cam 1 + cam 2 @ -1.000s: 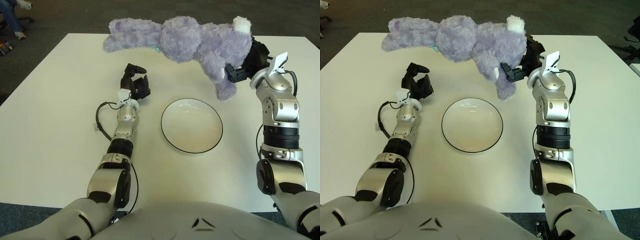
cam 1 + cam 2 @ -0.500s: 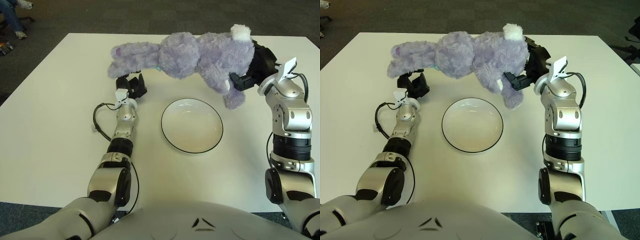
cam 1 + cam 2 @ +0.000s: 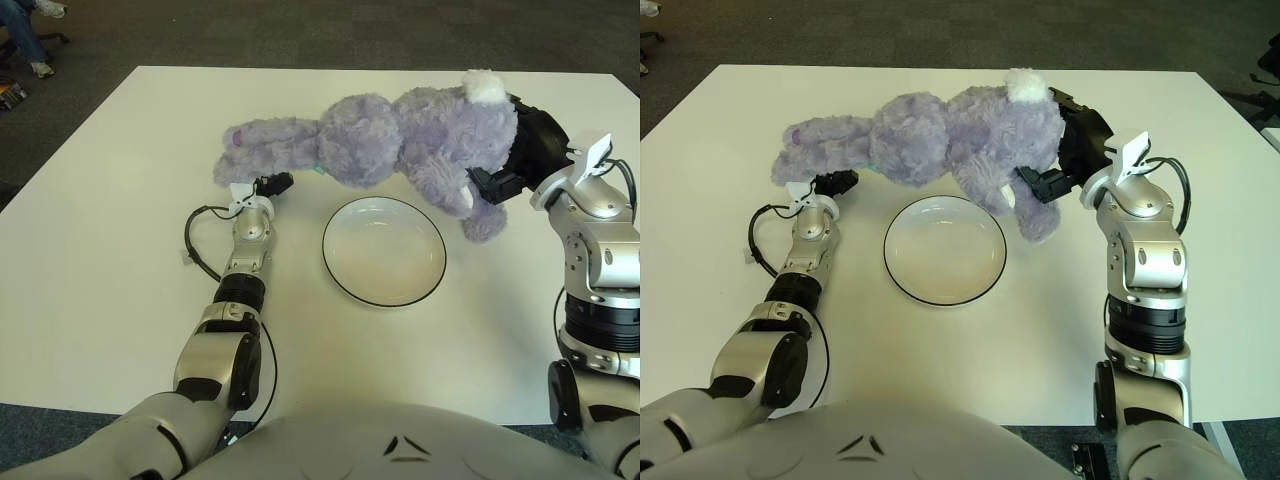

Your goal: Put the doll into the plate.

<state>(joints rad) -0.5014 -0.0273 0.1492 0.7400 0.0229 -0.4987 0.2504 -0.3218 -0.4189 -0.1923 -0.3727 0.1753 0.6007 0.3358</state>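
An empty white plate point(image 3: 383, 250) sits at the centre of the white worktop point(image 3: 90, 250), the nearest of the task's things to the robot's chest. Left of the plate, the left robot hand point(image 3: 268, 184) reaches up under the head end of the doll point(image 3: 380, 140), the plush hiding its fingers, so whether they grip cannot be told. Right of the plate and a little beyond it, the right robot hand point(image 3: 515, 165) is clamped on the purple doll's rear end. The doll hangs stretched sideways just beyond the plate's far rim, one leg dangling off the plate's right side.

By this showing the pick-up is done and the placing is not: the doll must yet come toward the robot and down into the plate. Bare worktop lies on every side of the plate, and the worktop's edges are well apart from it, with dark carpet point(image 3: 300, 30) beyond the far edge.
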